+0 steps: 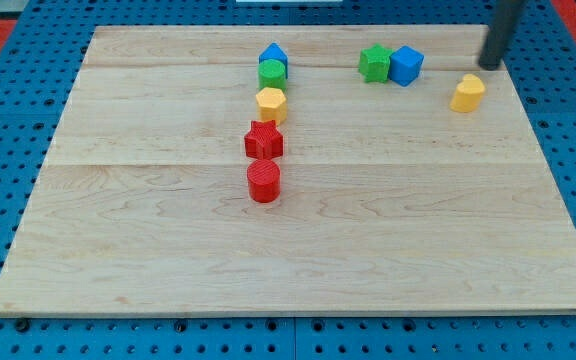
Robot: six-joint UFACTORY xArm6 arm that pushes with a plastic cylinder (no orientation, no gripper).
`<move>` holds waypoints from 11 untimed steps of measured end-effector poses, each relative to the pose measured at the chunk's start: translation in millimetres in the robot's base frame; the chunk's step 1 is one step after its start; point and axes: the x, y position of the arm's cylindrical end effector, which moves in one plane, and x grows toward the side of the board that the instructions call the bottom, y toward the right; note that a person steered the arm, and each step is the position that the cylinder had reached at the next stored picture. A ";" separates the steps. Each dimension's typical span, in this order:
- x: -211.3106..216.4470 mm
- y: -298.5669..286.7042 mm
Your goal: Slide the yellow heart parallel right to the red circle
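No pincer here, just a rod: its tip (489, 66) sits just up-right of the yellow heart (467, 93), near the worktop's (168, 260) top-right. The red circle (264, 182) waits mid-board, well apart; that spot looks chosen to shove the heart down-left.

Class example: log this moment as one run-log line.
tip: above-right of yellow heart, apart | red circle: lower centre | heart: not yet beside circle

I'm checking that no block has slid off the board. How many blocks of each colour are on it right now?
Red: 2, the red circle and the red star
Yellow: 2, the yellow heart and the yellow hexagon
Green: 2, the green circle and the green star
Blue: 2, one and another
Total: 8
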 end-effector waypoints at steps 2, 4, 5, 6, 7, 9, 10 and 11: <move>93.2 -80.7; 18.3 6.3; 16.1 -72.5; 61.2 -165.1; 113.2 -192.1; 56.1 -147.5; 113.8 -138.4; 166.1 -152.5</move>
